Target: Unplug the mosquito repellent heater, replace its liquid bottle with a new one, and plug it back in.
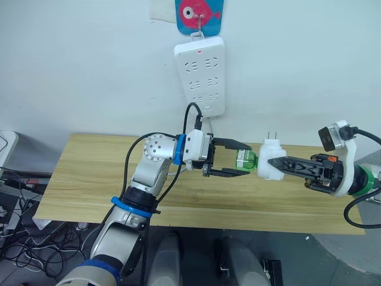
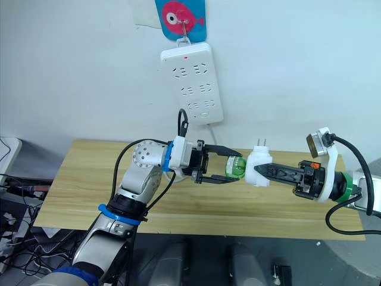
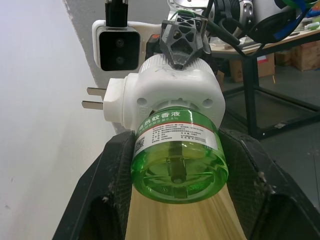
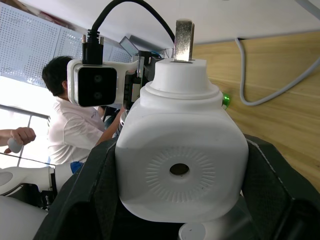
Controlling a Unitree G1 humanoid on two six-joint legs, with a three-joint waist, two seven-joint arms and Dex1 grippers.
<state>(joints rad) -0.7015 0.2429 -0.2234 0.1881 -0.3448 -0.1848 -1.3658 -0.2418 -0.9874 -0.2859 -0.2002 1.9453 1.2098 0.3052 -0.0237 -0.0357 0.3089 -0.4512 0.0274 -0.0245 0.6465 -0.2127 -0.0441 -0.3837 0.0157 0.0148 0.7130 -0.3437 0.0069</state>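
— Fingers first: left gripper, what state?
— Black fingers spread on either side of the green bottle; in the left wrist view they flank it closely, contact unclear. Bottle is clear glossy green plastic, round, white printed label, still seated in the heater.
— Right gripper?
— Pinching the mosquito repellent heater by its sides, held in the air above the table. Smooth white rounded plastic; right wrist view shows a round face with fine radial ribs and a centre hole. Two flat metal prongs point to 12 o'clock, unplugged.
— Surface?
— Light wood-grain table, matte, rectangular.
— Room?
— Plain white wall. Long white power strip hangs at 11 o'clock from the heater, under a blue card with a pink fish. Tangled cables on the floor at 8 o'clock. Right wrist view shows a person in a white shirt in the background.
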